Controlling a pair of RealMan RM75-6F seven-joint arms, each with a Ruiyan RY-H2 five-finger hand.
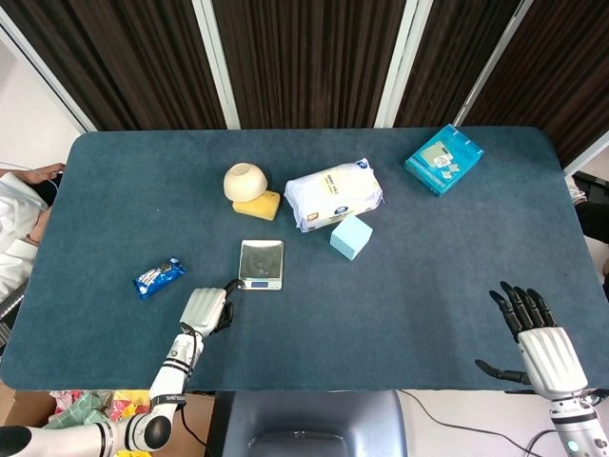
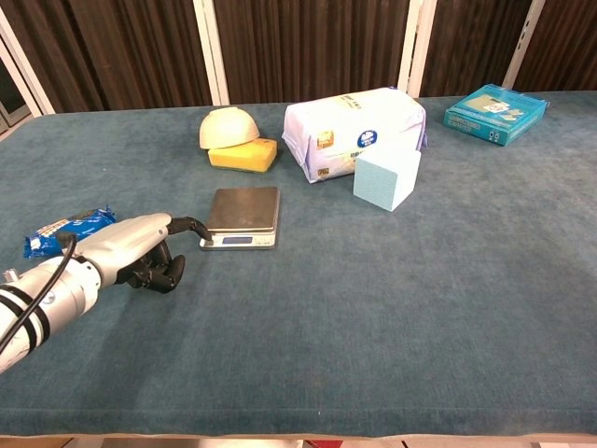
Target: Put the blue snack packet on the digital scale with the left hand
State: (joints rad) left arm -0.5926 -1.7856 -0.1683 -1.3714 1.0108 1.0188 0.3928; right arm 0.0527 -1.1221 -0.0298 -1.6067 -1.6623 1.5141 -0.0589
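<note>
The blue snack packet (image 1: 159,277) (image 2: 67,231) lies flat on the table's left side, left of the scale and apart from it. The silver digital scale (image 1: 261,263) (image 2: 242,217) sits mid-table with an empty platform and a display lit blue. My left hand (image 1: 206,309) (image 2: 131,250) rests on the cloth between packet and scale, most fingers curled under and holding nothing. One finger is stretched out to the scale's front left corner. My right hand (image 1: 538,338) hovers open with fingers spread near the front right edge, seen only in the head view.
Behind the scale stand a cream bowl (image 1: 245,180) on a yellow sponge (image 1: 259,204), a white wipes pack (image 1: 333,193) and a light blue cube (image 1: 351,236). A teal box (image 1: 443,159) lies at the far right. A person's arm (image 1: 19,219) shows at the left edge.
</note>
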